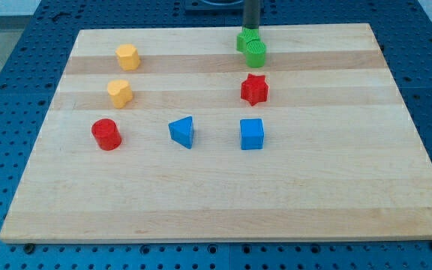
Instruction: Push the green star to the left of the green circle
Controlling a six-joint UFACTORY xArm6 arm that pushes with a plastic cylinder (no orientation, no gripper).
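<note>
My tip (251, 30) has no jaws and is touching the far side of the green star (246, 39), which is pressing against the green circle (256, 53) just nearer and slightly right.

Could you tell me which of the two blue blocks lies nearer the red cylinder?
The blue triangular block, toward the view's left, is nearer the red cylinder; the blue cube sits farther to the view's right, below the red star.
</note>
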